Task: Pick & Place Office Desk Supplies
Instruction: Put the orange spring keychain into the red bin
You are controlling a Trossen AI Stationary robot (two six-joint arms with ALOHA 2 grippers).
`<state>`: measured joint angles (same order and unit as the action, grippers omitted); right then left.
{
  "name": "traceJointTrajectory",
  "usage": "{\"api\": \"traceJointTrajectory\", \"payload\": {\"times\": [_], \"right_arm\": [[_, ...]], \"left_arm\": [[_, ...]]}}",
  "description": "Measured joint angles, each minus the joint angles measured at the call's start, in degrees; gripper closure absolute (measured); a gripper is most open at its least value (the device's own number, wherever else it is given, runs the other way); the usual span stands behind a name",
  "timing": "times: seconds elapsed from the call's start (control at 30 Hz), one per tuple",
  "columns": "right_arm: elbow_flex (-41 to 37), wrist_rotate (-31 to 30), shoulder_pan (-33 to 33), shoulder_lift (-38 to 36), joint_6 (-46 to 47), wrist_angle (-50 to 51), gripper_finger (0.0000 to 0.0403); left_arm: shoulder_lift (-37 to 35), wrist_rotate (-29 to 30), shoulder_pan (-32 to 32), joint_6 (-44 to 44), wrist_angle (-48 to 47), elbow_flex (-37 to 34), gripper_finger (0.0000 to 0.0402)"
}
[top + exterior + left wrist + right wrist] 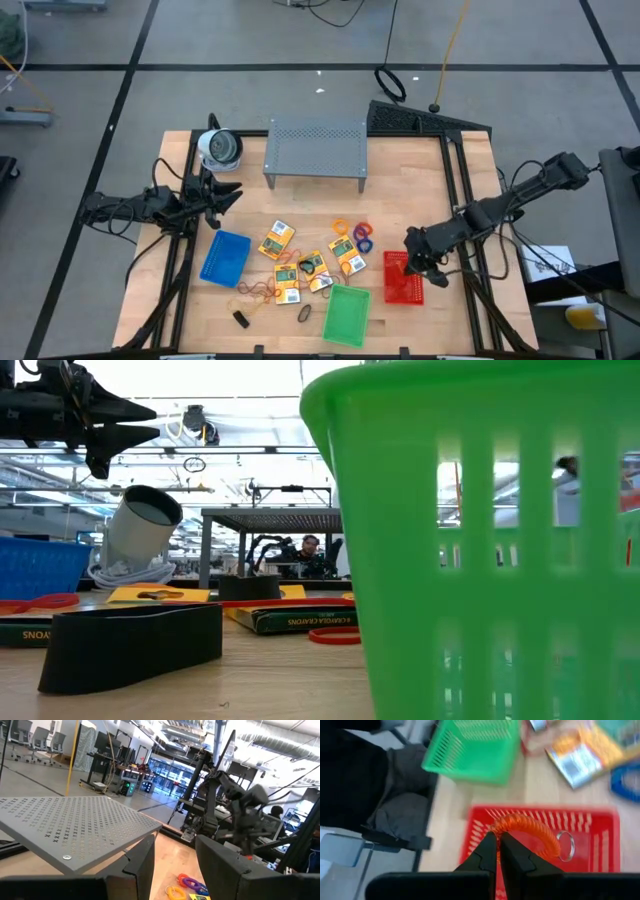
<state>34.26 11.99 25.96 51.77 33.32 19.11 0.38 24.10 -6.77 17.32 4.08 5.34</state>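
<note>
One orange coiled band (525, 827) hangs pinched in the right claw (498, 851) directly over the red basket (600, 865) at the table's (400, 170) right, seemingly held there so it drops in. The left claw (172, 865), fingers apart and empty, waits at the left edge beside the shelf (75, 827). Crayon boxes (277, 240) and other bands lie mid-table.

- High view: even, bright overhead light; table (420, 170) evenly lit, soft short shadows under the grey shelf (315, 150).
- Low view: backlit by ceiling strips and windows; green basket (490, 540) looms close, soft-focused.
- Left wrist view: bright glazing behind; far arm smeared by motion blur.
- Right wrist view: heavily blurred throughout; red basket (600, 820) edges smeared, crayon boxes (580, 755) unreadable.
</note>
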Motion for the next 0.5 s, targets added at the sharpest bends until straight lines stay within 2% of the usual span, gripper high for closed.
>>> {"api": "traceJointTrajectory", "payload": {"times": [0.2, 0.37, 0.5], "right_arm": [[-7.91, 0.06, -0.02, 0.01, 6.05, -6.98, 0.0395], [-11.05, 0.09, -0.07, 0.00, 8.87, -15.05, 0.0353], [-11.22, 0.09, -0.07, -0.02, 9.11, -16.13, 0.0317]], "left_arm": [[0.00, 0.00, 0.00, 0.02, 0.02, 0.00, 0.0250], [0.00, 0.00, -0.01, 0.19, 0.01, 0.00, 0.0250], [-0.01, 0.00, -0.02, 0.17, 0.02, 0.00, 0.0250]]}}
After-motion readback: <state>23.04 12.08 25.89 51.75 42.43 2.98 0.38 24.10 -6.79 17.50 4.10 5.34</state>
